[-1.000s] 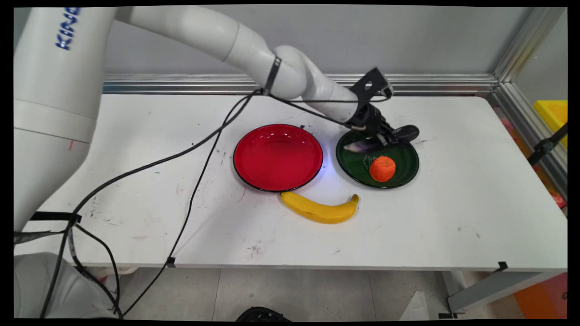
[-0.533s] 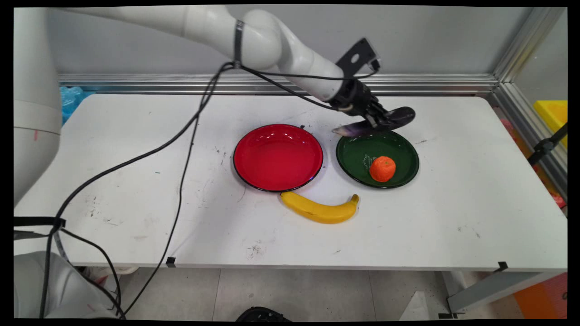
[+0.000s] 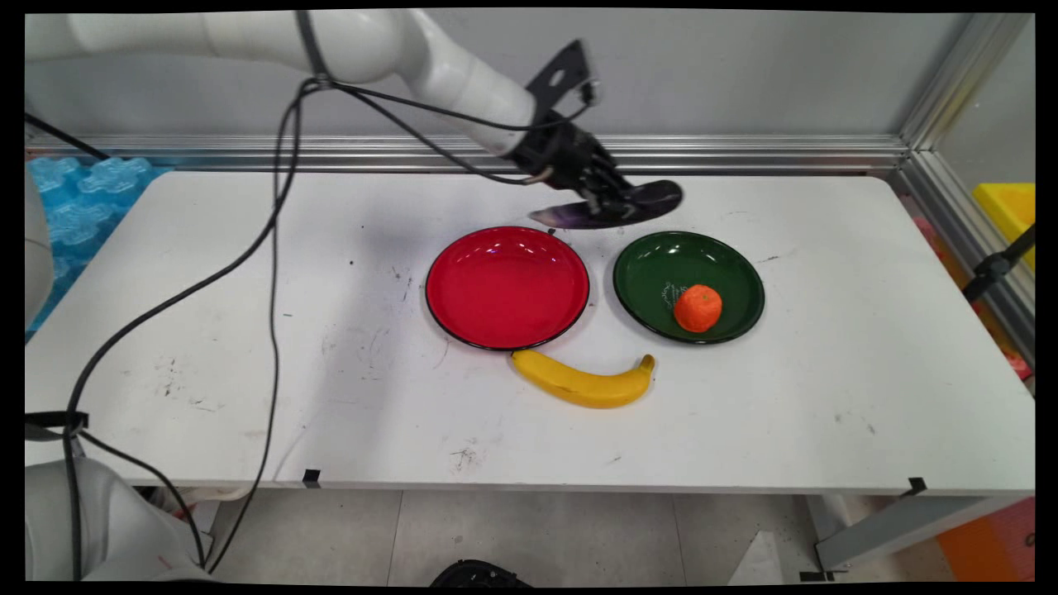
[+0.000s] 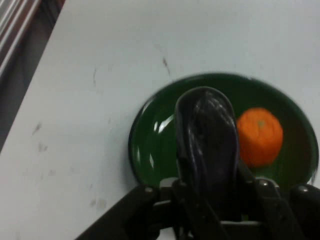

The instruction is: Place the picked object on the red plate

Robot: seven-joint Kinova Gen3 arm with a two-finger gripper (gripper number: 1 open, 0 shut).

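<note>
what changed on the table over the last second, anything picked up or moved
The hand, shut on the eggplant, lifted it off the far side of the green plate and carried it up and toward the picture's left; it now hangs above the table behind the gap between the two plates. The orange on the green plate, the red plate and the banana stayed where they were.

- My white table [image 3: 826, 397] is scuffed with dark marks.
- A red plate [image 3: 507, 287] sits near its middle.
- A green plate [image 3: 661, 273] [image 4: 150, 145] lies just beside it at 3 o'clock, not touching.
- An orange [image 3: 698, 308] [image 4: 259, 136] rests in the green plate, toward its 5 o'clock rim.
- A banana [image 3: 583, 382] lies at the red plate's 6 o'clock, stem toward the green plate.
- Blue bubble wrap [image 3: 83, 190] shows past the table's 9 o'clock edge.
- A yellow bin [image 3: 1008, 211] stands off at 3 o'clock.
</note>
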